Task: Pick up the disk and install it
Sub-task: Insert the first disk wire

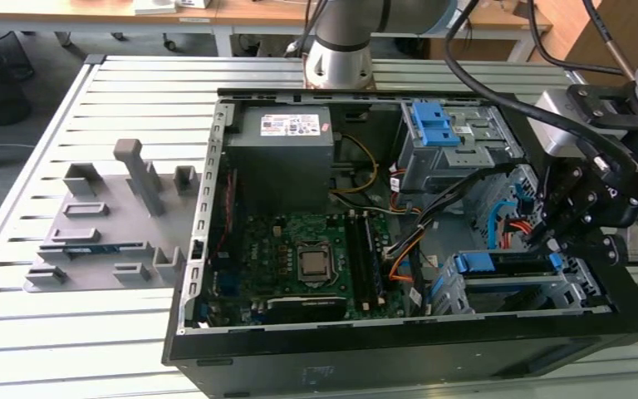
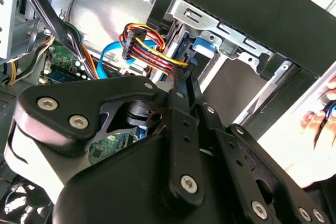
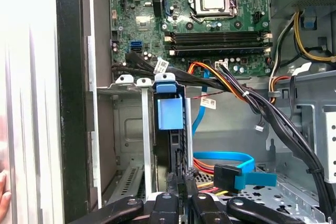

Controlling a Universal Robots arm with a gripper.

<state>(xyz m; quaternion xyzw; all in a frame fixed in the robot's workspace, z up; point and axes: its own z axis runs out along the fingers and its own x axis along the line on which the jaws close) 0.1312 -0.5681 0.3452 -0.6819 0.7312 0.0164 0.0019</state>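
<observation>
The disk (image 1: 504, 264) sits slotted on edge in the lower drive cage at the exterior view's right of the open computer case. The blue front of its carrier (image 3: 169, 113) faces the motherboard, with its dark body running back from there. My gripper (image 1: 543, 241) hangs over the rear end of that cage. In both wrist views the black fingers come together at the tip (image 3: 181, 178) (image 2: 184, 77), right at the disk's back edge, beside a black power plug with coloured wires (image 2: 152, 51). Nothing thick shows between the fingers.
Inside the case (image 1: 408, 349) are the grey power-supply box (image 1: 286, 158), the motherboard (image 1: 308, 258) and an upper cage with blue latches (image 1: 435, 125). A blue data cable (image 3: 231, 174) and wire bundles crowd the bay. A grey fixture plate (image 1: 103, 224) lies outside. A person's hand (image 2: 317, 121) is nearby.
</observation>
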